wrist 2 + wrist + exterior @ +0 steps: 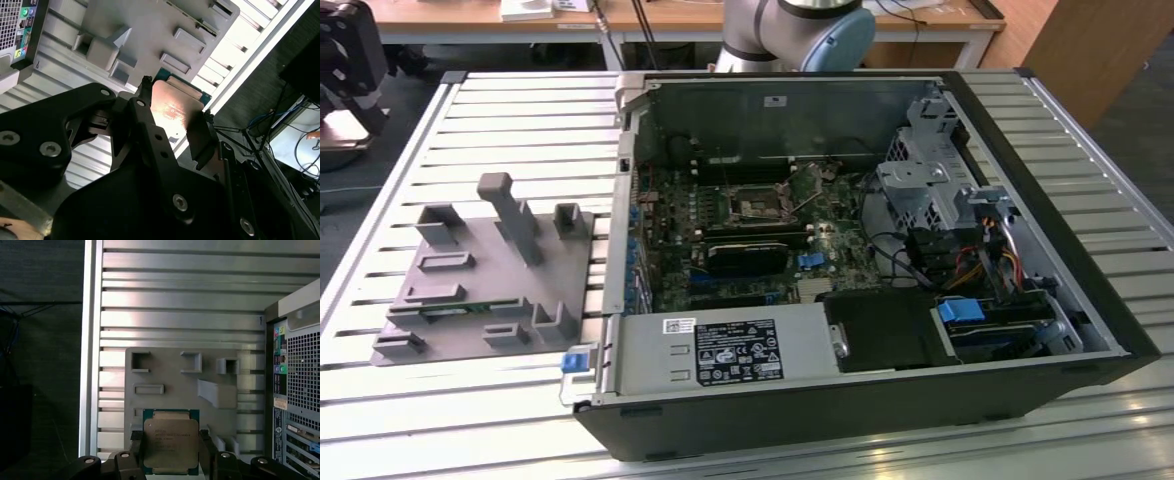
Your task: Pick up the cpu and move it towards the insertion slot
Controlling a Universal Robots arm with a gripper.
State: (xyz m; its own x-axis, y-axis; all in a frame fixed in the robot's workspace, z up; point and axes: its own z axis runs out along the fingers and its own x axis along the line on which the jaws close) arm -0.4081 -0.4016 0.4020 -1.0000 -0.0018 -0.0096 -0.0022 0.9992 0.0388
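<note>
The cpu [171, 444], a flat square chip with a pale metal top and green edge, sits between my gripper's [171, 452] two black fingers [136, 447], which are shut on its opposite sides. It hangs well above the grey plastic block [170, 375]. In the second wrist view the cpu [176, 107] shows again, clamped in the gripper [175, 100], with the block [145, 30] behind it. The insertion slot [758, 207], a dark square socket in a thin silver frame, lies on the motherboard inside the open computer case [854, 330] in the exterior view.
The grey block [480, 275] with upright posts and a narrow green strip [454, 311] rests on the slatted metal table [520, 110], at the exterior view's left of the case. Cables, a drive cage [921, 190] and a power supply [720, 352] crowd the case. The arm's base [798, 30] stands behind it.
</note>
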